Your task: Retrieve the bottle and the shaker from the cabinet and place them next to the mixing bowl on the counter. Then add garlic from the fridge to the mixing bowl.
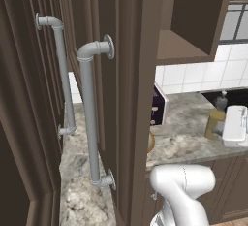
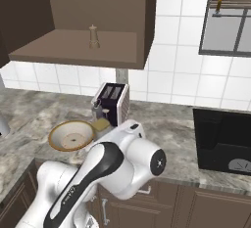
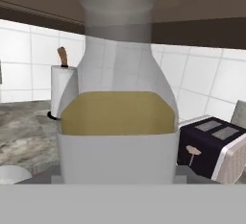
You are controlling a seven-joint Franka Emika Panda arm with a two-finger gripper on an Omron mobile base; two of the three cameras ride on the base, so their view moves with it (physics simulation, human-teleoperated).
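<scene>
the cabinet holds the shaker, upright near the shelf's front edge. the mixing bowl looks empty by the counter's front edge. the bottle is held upright above the counter near the bowl - the gripper is closed partway around it.

the left base view looks from behind the arm, pressed close to an open cabinet door that covers the left and centre of the frame, with the counter at right. the right base view faces the tiled wall from further back, over the arm at lower left. both share the toaster and counter. the hand view sits very near the bottle, with the toaster at lower right.
</scene>
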